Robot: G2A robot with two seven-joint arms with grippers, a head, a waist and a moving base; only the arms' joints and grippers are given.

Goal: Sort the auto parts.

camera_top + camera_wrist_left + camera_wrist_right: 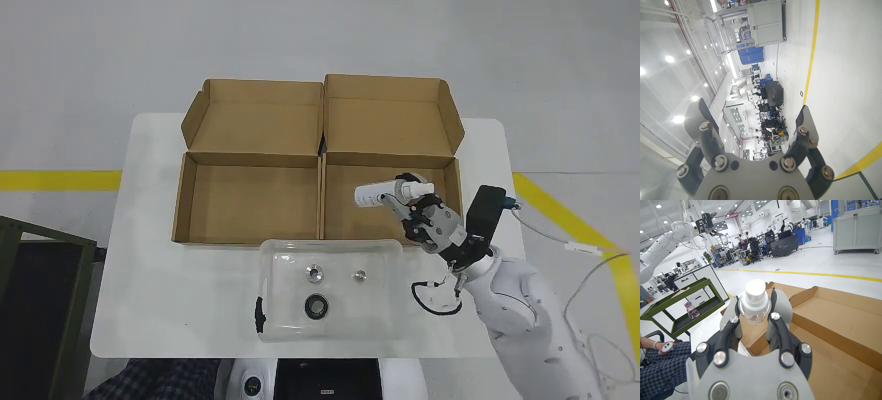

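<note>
My right gripper [754, 309] is shut on a clear bottle with a white cap [755, 300]. In the top view that gripper [408, 203] holds the bottle [385, 194] lying sideways above the right cardboard box [385, 228]. The left cardboard box [248, 205] stands beside it. A clear plastic tray [395, 295] in front of the boxes holds a black ring [318, 305] and two small metal parts [314, 271]. My left gripper [753, 111] is open with nothing between its fingers, raised and facing the room; the right wrist view shows it [714, 222] high up, far from the table.
The white table [140, 290] has bare room to the left of the tray and boxes. Both box lids stand open toward the far side. A green metal shelf [687, 298] stands off the table with a pink bottle [692, 310] on it.
</note>
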